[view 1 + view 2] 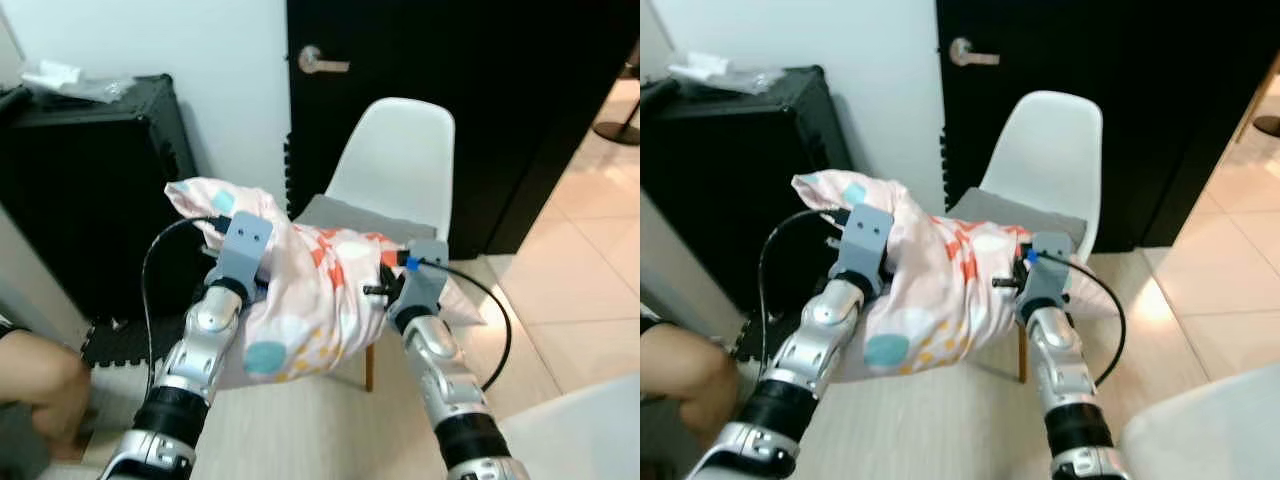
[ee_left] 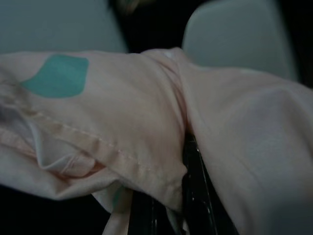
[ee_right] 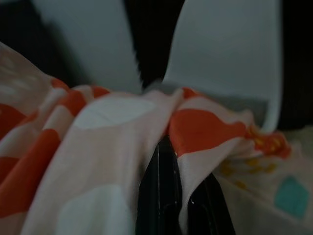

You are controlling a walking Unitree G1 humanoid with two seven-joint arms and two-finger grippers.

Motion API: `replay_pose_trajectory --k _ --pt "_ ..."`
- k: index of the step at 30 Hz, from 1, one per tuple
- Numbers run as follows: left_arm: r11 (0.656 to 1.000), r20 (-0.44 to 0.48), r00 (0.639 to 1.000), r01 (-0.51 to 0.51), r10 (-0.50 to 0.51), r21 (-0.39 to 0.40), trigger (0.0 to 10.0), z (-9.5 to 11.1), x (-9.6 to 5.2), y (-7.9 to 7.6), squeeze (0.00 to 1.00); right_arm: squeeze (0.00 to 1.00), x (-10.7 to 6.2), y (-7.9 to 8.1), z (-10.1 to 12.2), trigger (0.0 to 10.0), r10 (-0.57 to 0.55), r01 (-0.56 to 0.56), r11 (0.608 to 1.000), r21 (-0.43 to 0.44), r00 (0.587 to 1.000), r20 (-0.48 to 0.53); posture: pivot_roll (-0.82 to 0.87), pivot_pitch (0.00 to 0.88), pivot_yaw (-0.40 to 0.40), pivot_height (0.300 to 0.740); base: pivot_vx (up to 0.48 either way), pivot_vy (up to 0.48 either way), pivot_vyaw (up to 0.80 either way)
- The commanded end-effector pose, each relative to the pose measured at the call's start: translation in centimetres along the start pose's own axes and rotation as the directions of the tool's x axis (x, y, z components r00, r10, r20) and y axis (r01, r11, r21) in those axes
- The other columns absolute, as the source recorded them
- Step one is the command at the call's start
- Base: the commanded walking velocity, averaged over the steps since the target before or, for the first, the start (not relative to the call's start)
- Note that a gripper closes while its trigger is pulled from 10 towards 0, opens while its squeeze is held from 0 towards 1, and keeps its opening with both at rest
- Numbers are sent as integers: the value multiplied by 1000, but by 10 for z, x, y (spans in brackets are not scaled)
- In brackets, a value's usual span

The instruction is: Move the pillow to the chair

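A pink pillow with orange, teal and white spots hangs between my two arms, just in front of the white chair. Its far edge lies over the chair's grey seat pad. My left gripper is shut on a fold of the pillow's left side, the black fingers half buried in fabric. On the pillow's right side, by an orange patch, my right gripper is shut on the cloth. Most of the chair's seat is hidden behind the pillow.
A black door with a metal handle stands behind the chair. A black cabinet is at the left, with a black foam mat at its foot. Part of a person shows at the left edge. A white surface fills the lower right.
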State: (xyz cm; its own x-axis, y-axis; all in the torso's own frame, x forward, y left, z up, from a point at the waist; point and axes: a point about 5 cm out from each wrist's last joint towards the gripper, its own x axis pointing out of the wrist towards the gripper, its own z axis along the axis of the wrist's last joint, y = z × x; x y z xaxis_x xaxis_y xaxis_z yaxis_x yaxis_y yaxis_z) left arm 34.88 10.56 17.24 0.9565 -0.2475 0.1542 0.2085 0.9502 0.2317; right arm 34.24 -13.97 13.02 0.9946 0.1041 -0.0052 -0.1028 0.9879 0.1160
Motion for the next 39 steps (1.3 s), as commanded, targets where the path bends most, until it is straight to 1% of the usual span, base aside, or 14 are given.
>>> replay_pose_trajectory --k 1,2,5,6,8,11,18,19,20,22,23,26,30,39 --pt "992 109 987 123 -118 -39 10000 27 7 -18 0 0 8 17 40 10000 78 -80 997 5 985 152 -29 50 15 740 0 0 -800" --pt "992 109 987 123 -118 -39 10000 27 7 -18 0 0 8 17 40 10000 78 -80 997 5 985 152 -29 50 15 740 0 0 -800" --pt "963 193 951 261 -243 -73 10000 47 5 -33 0 0 11 13 60 10000 64 -69 997 17 976 208 -29 47 17 740 0 0 -800" --pt "963 193 951 261 -243 -73 10000 47 5 -33 0 0 11 13 60 10000 64 -69 997 17 976 208 -29 47 17 740 0 0 -800" --pt "939 218 925 334 -311 -76 10000 54 2 -44 0 0 12 10 73 10000 53 -57 998 8 968 244 -34 46 22 740 0 0 -800" --pt "921 213 908 383 -360 -78 10000 53 0 -54 0 0 10 -2 89 10000 -15 16 1000 -3 956 292 -37 46 24 740 0 0 -800" --pt "937 156 933 340 -324 -84 10000 41 2 -52 0 0 7 -11 87 10000 -53 67 997 -36 955 293 -47 46 27 740 0 0 -800" --pt "953 111 951 296 -288 -63 10000 32 3 -46 0 0 6 -10 76 10000 -47 65 996 -62 963 265 -47 46 27 740 0 0 -800" --pt "958 96 956 282 -277 -47 10000 28 3 -44 0 0 5 -10 71 10000 -45 64 996 -69 967 250 -47 46 27 740 0 0 -800" --pt "962 77 960 273 -271 -21 10000 23 2 -42 0 0 4 -9 66 10000 -47 65 996 -69 971 234 -50 46 26 740 0 0 -800" --pt "965 47 964 261 -261 15 10000 15 0 -38 0 0 2 -9 54 10000 -55 70 995 -68 978 201 -48 46 23 740 0 0 -800" --pt "970 22 970 241 -242 41 10000 8 -2 -34 0 0 0 -8 47 10000 -62 76 995 -67 981 185 -48 46 22 740 0 0 -800" --pt "973 0 975 222 -223 64 10000 2 -3 -30 0 0 -1 -7 45 10000 -68 81 994 -67 982 178 -50 47 21 740 0 0 -800" --pt "976 -13 979 205 -204 74 10000 -3 -3 -26 0 0 -1 -9 46 10000 -78 93 992 -81 981 180 -51 44 21 740 0 0 -800"
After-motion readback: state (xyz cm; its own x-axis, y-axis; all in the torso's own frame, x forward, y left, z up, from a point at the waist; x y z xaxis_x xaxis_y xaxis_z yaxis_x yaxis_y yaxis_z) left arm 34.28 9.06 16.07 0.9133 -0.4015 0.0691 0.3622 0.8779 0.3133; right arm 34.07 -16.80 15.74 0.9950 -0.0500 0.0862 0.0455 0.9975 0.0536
